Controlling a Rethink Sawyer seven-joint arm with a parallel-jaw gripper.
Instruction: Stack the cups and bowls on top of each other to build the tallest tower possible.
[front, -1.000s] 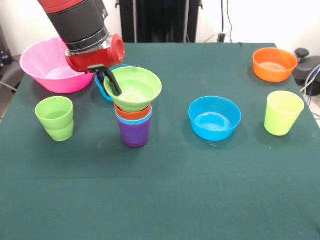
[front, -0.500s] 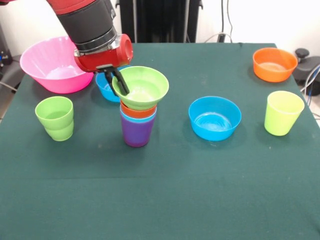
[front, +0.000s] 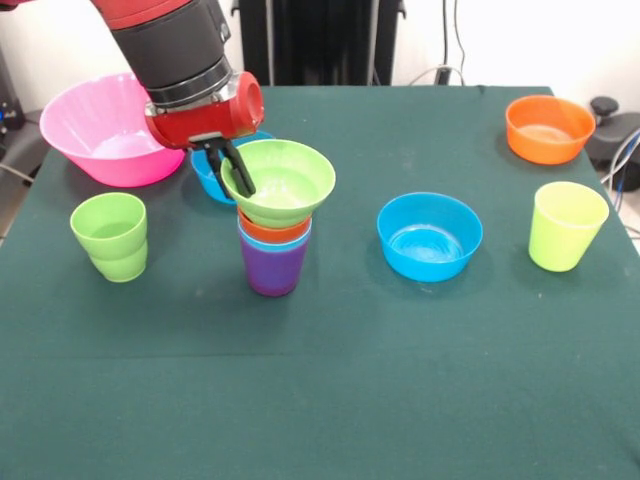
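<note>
The tower (front: 274, 255) stands left of the table's middle: a purple cup at the base, a light blue cup and an orange cup nested in it. A green bowl (front: 283, 184) rests on the orange cup. My gripper (front: 228, 167) is shut on the green bowl's left rim, one finger inside it. A stepped green cup (front: 110, 236) stands to the left, a yellow-green cup (front: 566, 225) to the right. A blue bowl (front: 430, 236) lies right of the tower, another blue bowl (front: 210, 178) is half hidden behind my gripper. An orange bowl (front: 548, 128) sits far right.
A large pink bowl (front: 100, 130) sits at the far left corner, close beside my arm. The green tablecloth (front: 330, 390) stretches toward the near edge. Black equipment stands beyond the table's far side.
The gripper carried the green bowl a little to the right, and it still sits on the tower.
</note>
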